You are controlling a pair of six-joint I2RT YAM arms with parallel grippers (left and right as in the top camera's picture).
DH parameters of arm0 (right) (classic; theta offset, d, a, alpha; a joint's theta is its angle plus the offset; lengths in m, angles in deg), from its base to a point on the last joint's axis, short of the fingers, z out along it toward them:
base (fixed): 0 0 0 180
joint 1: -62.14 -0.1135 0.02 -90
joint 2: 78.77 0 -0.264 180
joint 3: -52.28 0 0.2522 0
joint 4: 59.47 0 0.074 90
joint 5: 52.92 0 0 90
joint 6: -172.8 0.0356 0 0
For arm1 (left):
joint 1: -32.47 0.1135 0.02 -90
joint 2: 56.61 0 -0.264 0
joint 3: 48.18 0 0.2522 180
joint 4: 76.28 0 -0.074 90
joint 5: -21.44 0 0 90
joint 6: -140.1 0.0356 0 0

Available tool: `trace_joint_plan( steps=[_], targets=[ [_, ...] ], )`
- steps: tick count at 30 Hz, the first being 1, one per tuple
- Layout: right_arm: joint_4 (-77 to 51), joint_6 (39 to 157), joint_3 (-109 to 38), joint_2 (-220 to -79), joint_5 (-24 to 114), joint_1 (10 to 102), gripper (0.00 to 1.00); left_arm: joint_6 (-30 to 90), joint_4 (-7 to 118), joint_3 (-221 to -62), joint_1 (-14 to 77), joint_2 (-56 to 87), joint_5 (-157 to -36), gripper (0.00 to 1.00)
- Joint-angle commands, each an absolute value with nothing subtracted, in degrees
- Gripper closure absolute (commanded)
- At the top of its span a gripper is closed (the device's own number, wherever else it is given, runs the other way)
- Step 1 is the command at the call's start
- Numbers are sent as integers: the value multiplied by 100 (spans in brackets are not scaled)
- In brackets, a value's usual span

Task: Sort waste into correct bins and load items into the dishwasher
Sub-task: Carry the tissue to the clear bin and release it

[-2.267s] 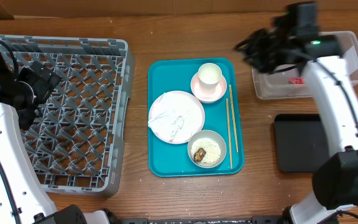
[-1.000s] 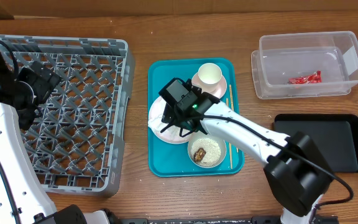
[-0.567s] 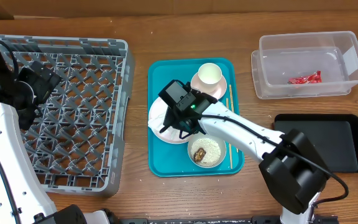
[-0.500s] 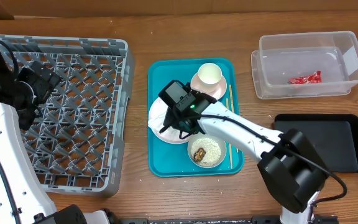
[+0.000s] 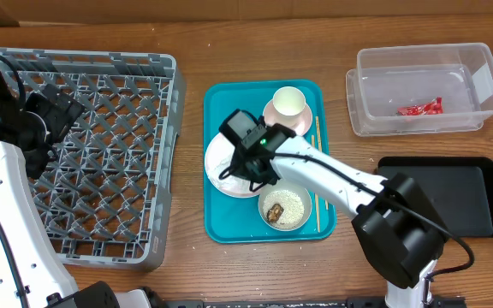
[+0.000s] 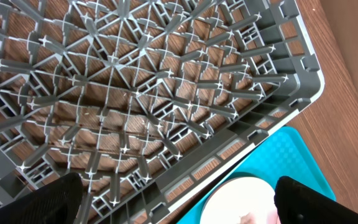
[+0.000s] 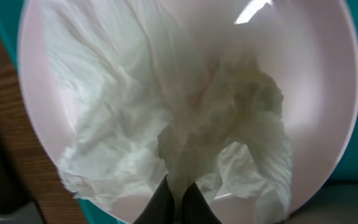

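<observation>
Currently at mid-bench (image 5: 187,47): right pincer (image 7: 177,198) down over the plate (image 5: 219,171), tips pressed together, clenched on a raised fold of tissue (image 7: 166,118). Rest of the tissue crumpled and spread across the plate, covering most of it. Plate on the left half of the teal tray (image 5: 216,224), tray itself in the middle of the bench.

Also on the teal tray:
- cup (image 5: 288,101), upright, nested in the pink bowl (image 5: 291,131) at the tray's far right corner, just beside the plate
- grey bowl (image 5: 308,198) at the tray's near right, holding rice (image 5: 294,204), with a brown lump (image 5: 274,213) at the bowl's left side
- chopsticks (image 5: 318,180), side by side, along the tray's right edge

Left pincer (image 6: 178,196) released, fingers wide apart, hanging above the left part of the rack (image 5: 168,128). Lattice floor, the tray's corner and the plate's rim visible past it in the left wrist view.

Rack on the left side of the bench, reaching toward the far left corner, just beside the teal tray but not touching.

Tub (image 5: 375,120) at the far right corner of the bench, with the wrapper (image 5: 421,109) inside, near the middle of its near side. Black tray (image 5: 469,201) just nearward of the tub, along the right edge, apart from the teal tray.
</observation>
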State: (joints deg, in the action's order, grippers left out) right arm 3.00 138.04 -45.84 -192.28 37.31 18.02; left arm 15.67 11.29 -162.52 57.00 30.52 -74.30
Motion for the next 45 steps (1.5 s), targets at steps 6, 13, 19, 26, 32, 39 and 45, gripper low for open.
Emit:
trace_joint_plan(
  steps=[6,13,19,26,32,39,45],
  targets=[
    [792,13485,-5515,-18553,3720,2172,96,1495,1127,-16335,5720,3028,-7410,0],
    [1091,13483,-5771,-18229,3716,2515,96,1495,1127,-16335,5720,3028,-7410,0],
    [1163,13314,-6042,-17823,3677,3457,96,1497,1127,-16335,5720,3028,-7410,0],
    [980,13314,-6005,-17733,3187,5658,96,1495,1127,-16335,5720,3028,-7410,0],
    [565,13181,-6000,-18072,3025,6506,96,1497,1127,-16335,5720,3028,-7408,0],
    [55,12930,-6000,-18435,3165,6751,54,1495,1127,-16335,5720,3028,-7410,0],
    [95,12294,-6057,-18443,4326,6748,5,1495,1127,-16335,5720,3028,-7410,0]
  ],
)
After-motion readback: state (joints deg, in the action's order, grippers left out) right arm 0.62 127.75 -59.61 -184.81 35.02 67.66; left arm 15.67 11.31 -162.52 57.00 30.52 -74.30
